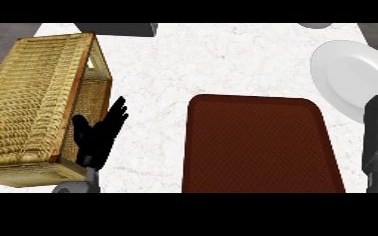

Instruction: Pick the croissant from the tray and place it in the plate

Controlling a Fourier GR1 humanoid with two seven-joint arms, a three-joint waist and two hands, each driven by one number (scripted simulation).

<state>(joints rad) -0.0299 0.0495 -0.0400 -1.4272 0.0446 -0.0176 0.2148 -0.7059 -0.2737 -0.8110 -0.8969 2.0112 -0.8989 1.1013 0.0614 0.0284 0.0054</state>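
White marble counter [221, 60] with wicker basket [44, 95], brown tray [258, 150], white plate [347, 75].

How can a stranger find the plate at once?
On the white counter, find the big brown tray in the lower middle. Up and right of it, cut by the view's right edge, lies the plate. It alone is round and plain white; the tray is dark and rectangular, the basket woven.

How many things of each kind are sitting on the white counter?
Tan woven wicker basket: 1
Dark brown rectangular tray: 1
White round plate: 1
Grey things cut off at the far edge: 2
Total: 5
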